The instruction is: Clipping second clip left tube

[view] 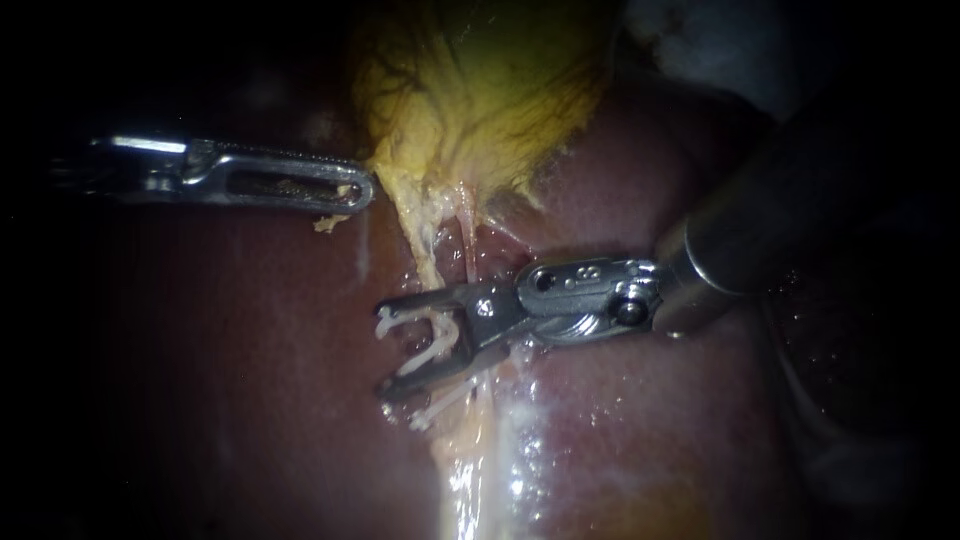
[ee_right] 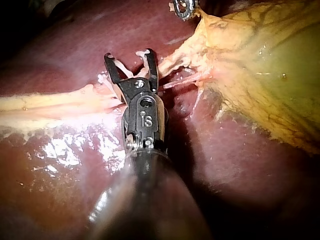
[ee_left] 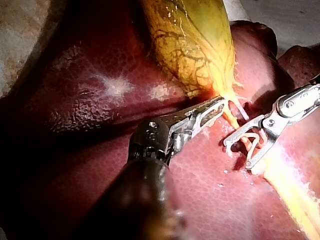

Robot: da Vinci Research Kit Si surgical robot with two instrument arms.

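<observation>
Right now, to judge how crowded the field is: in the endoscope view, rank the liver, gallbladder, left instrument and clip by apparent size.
1. liver, filling most of the view
2. gallbladder
3. left instrument, long but thin
4. clip, small, held in the jaws of the right instrument

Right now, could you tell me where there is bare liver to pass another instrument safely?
Bare liver lies below the left instrument, left of the tubes, and again below the right instrument. It is crowded under the gallbladder, where the clip sits among the tubes.
</observation>
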